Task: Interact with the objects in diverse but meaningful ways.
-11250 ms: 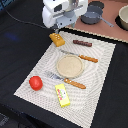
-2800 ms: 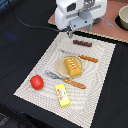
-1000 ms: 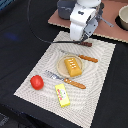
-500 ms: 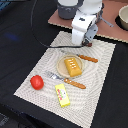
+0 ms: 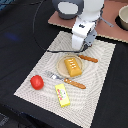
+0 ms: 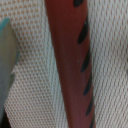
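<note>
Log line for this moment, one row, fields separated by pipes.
gripper: low over sausage, open | bread block: on plate | tomato, yellow packet: on mat

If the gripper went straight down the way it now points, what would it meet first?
Most likely the thin dark-brown sausage, which fills the wrist view directly ahead, lying on the woven placemat. The remaining gap is unclear.

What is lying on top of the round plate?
The orange-yellow bread block lies on the plate, reaching over its near rim. Nothing else rests on it. The plate surface under the block is covered, so it cannot be seen.
</note>
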